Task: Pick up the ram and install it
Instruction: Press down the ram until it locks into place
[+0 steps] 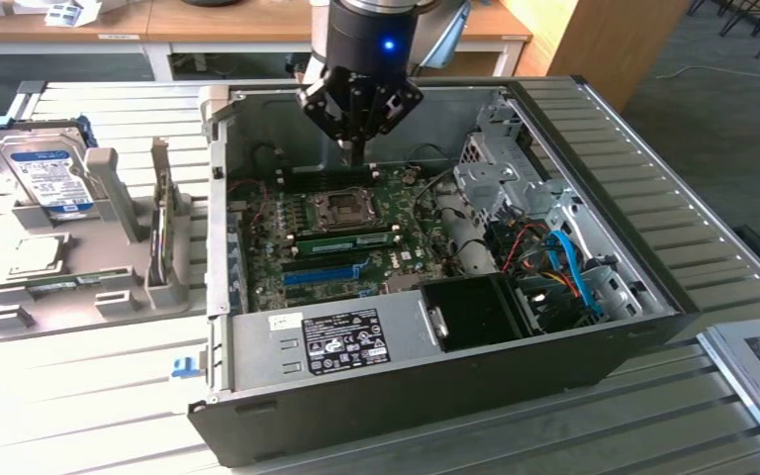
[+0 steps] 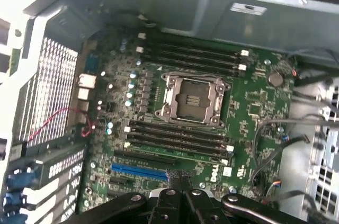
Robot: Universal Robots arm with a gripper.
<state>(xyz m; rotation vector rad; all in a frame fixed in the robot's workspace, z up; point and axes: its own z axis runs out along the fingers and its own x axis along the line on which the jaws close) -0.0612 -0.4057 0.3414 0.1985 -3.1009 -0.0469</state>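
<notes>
A: Where does the gripper (image 1: 351, 148) hang?

B: Over the open computer case (image 1: 420, 396), above the far bank of memory slots (image 1: 328, 178) beyond the processor socket (image 1: 344, 206). Its fingers are pressed together into one narrow point, with nothing visible between them. Whether the tip touches the board or hovers just above it cannot be told from the exterior view.

A: And the wrist view?

B: The gripper's (image 2: 183, 192) dark body is cut off by the frame's edge, and the fingertips merge into a single black shape. Beyond it lies the motherboard (image 2: 254, 107), with the empty socket (image 2: 190, 99) open in its middle.

A: Where is the ram (image 1: 353, 240)?

B: A thin green strip sits in one of the slots on the near side of the socket, lying flat along the slot between pale end clips. In the wrist view the ram (image 2: 175, 153) shows as a green edge in the last slot of that bank. Its sticker and chips cannot be made out, nor whether the clips are latched.

A: Anything outside the case?

B: At the exterior view's left a grey holder (image 1: 103, 287) stands on the slatted table (image 1: 90, 396), carrying a hard drive (image 1: 47, 178) upright and a square silver chip (image 1: 37, 254) lying flat. A thin upright piece beside them is too blurred to identify. Tangled cables (image 1: 565, 267) hide the case's right-hand corner.
</notes>
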